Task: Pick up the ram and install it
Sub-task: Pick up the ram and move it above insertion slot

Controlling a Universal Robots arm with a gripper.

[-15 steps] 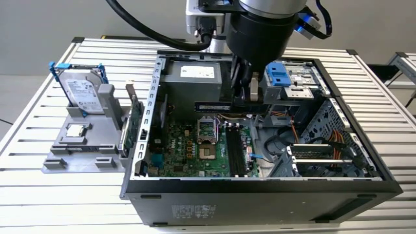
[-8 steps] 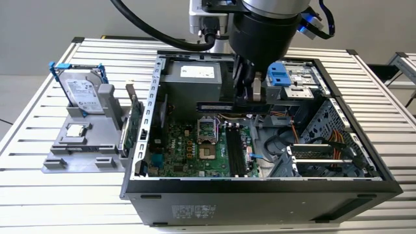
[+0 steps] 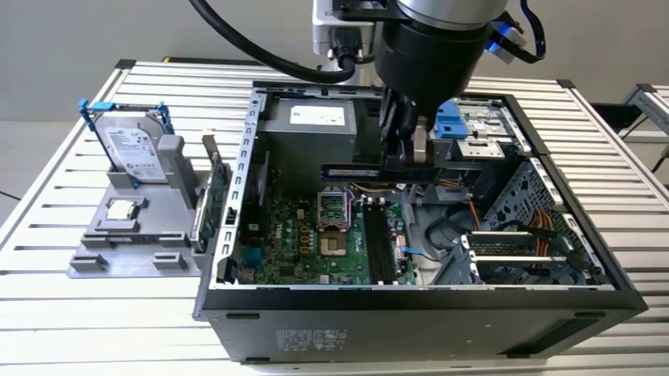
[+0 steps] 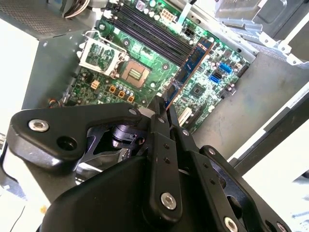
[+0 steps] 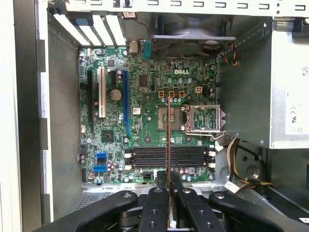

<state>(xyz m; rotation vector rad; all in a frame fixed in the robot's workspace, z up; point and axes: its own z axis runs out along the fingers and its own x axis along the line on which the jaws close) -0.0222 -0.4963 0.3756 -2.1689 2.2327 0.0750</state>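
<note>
My gripper [image 3: 403, 163] hangs over the open computer case [image 3: 418, 301] and is shut on the ram [image 3: 349, 172], a thin dark stick that juts toward the exterior view's left. In the second wrist view the ram [image 4: 190, 65] extends out from between the black fingers [image 4: 159, 126] above the green motherboard [image 4: 145, 77]. The first wrist view has the ram [image 5: 168, 140] edge-on, a thin vertical line rising from the gripper [image 5: 169, 186] and crossing the long black memory slots [image 5: 188, 156]. These slots [image 3: 378, 243] lie below the stick, which is held apart from them.
A grey holder [image 3: 125, 251] at the exterior view's left carries a hard drive [image 3: 136, 153] and a small chip [image 3: 124, 210]. A green card [image 3: 215, 200] stands beside the case wall. Inside the case are the power supply [image 3: 309, 125], the CPU socket [image 3: 332, 207] and cables [image 3: 538, 227].
</note>
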